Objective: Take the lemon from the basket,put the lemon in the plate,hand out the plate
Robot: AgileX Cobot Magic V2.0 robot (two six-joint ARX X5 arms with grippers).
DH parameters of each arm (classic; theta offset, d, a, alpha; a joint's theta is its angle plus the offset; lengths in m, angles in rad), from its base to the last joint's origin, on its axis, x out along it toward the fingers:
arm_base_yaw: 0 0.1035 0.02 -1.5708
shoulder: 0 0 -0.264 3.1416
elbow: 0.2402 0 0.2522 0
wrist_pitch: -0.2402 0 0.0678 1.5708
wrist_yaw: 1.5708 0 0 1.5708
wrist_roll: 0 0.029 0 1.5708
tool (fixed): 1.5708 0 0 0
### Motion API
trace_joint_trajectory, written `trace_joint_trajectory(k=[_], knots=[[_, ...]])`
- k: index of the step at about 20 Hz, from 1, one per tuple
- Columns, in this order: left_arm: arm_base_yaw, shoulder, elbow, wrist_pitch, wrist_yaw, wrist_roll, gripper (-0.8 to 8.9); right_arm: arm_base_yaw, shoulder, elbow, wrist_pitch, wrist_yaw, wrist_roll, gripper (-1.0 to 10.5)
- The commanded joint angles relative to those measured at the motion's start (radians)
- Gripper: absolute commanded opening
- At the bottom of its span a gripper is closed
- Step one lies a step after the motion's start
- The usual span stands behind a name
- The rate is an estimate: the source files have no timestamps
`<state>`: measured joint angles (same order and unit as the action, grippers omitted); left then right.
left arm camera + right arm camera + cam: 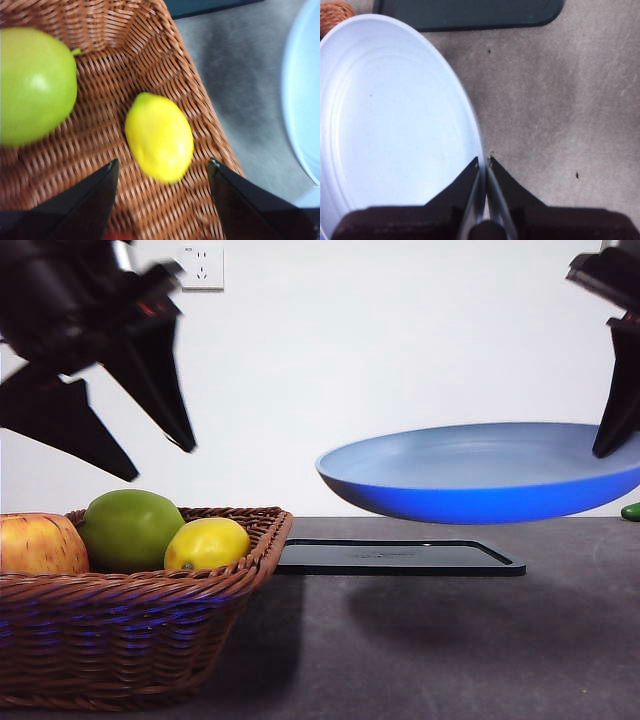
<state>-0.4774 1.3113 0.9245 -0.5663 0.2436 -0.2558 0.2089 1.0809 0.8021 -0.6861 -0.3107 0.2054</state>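
Part-open left gripper (162, 172) hangs over the bright yellow oval lemon (159, 137).
Right gripper (483, 162) pinches the blue round plate (395, 130); the smooth lemon might slip out.

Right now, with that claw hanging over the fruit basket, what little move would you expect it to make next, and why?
Probably the left gripper should drop straight down and shut on the lemon. Its jaws are open on either side of the lemon, which lies in the basket beside the green apple. The right gripper holds the empty plate in the air.

Lemon (207, 544) in basket (120, 640), beside plate (480, 475)
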Motion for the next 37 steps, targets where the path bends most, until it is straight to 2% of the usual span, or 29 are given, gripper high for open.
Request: trace_joint_trajectory(k=[1,9,12,15,18,22,24,27,29,31,33,35,37], knots=[[-0.028,0.081,0.062,0.003,-0.008,-0.005,3.15,0.002,-0.018,0.007,-0.004,-0.004,0.007,0.0],[-0.071,0.279,0.163,-0.013,-0.013,-0.002,3.15,0.002,-0.056,0.007,-0.022,-0.004,0.011,0.0],[-0.087,0.326,0.163,-0.046,-0.082,0.001,3.15,0.002,-0.056,0.007,-0.033,-0.004,0.011,0.0],[-0.095,0.343,0.163,-0.066,-0.086,0.009,3.15,0.002,-0.056,0.007,-0.036,-0.005,0.011,0.0],[-0.099,0.369,0.163,-0.137,-0.099,0.064,3.15,0.002,-0.056,0.007,-0.042,-0.005,0.010,0.0],[-0.100,0.385,0.163,-0.147,-0.110,0.102,3.08,0.002,-0.056,0.007,-0.042,-0.004,0.010,0.0],[-0.099,0.385,0.163,-0.154,-0.109,0.104,2.01,0.002,-0.056,0.007,-0.042,-0.004,0.010,0.0],[-0.099,0.375,0.195,-0.185,-0.103,0.105,1.78,0.001,-0.056,0.007,-0.038,0.005,0.010,0.0],[-0.099,0.333,0.256,-0.209,-0.041,0.105,1.78,0.001,-0.054,0.007,-0.022,0.018,0.011,0.0],[-0.100,0.272,0.341,-0.224,0.071,0.105,1.78,0.001,-0.039,0.007,-0.006,0.059,0.014,0.0],[-0.113,0.215,0.429,-0.223,0.177,0.103,1.78,0.001,-0.005,0.007,0.010,0.053,0.025,0.0],[-0.158,0.194,0.487,-0.216,0.175,0.102,1.78,0.011,0.037,0.007,0.021,0.018,0.047,0.0],[-0.218,0.205,0.490,-0.196,0.139,0.102,1.78,0.025,0.063,0.007,0.061,-0.083,0.077,0.0]])
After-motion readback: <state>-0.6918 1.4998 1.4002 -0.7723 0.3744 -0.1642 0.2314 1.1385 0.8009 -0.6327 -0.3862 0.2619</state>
